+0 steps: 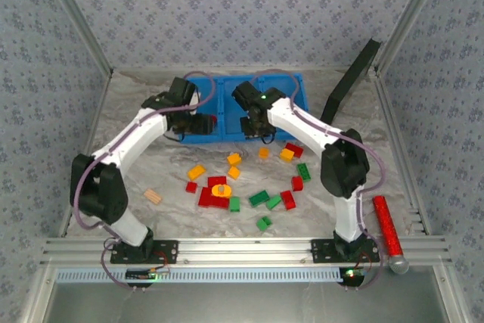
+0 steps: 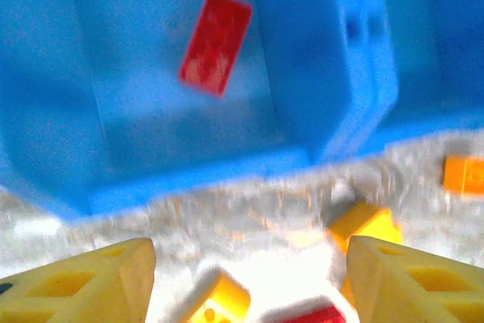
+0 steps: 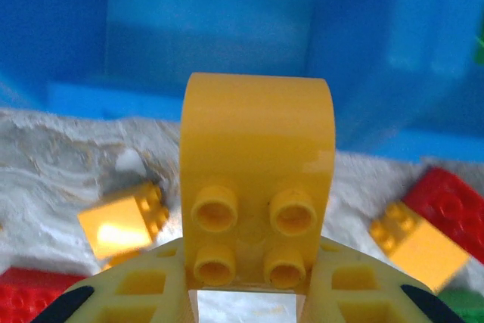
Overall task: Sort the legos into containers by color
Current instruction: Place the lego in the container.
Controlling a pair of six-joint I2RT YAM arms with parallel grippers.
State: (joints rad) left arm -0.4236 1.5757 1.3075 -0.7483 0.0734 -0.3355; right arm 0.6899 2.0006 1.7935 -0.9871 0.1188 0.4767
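Barely begun: red brick (image 2: 215, 41) in bin (image 2: 333, 73), left pincer (image 2: 249, 262) released, right pincer (image 3: 246, 289) grasps yellow brick (image 3: 257, 179); most legos (image 1: 259, 197) remain.

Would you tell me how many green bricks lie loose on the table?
5 green bricks: one far right, a pair mid-table, one beside the red pile, one alone, nearest. Others may be hidden.

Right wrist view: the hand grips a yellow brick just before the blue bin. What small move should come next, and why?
Probably lift the right hand forward over the near wall of the blue bin, then open it. The yellow brick is clamped between its fingers, short of that wall. In the left wrist view a red brick shows in one compartment, so another compartment seems right.
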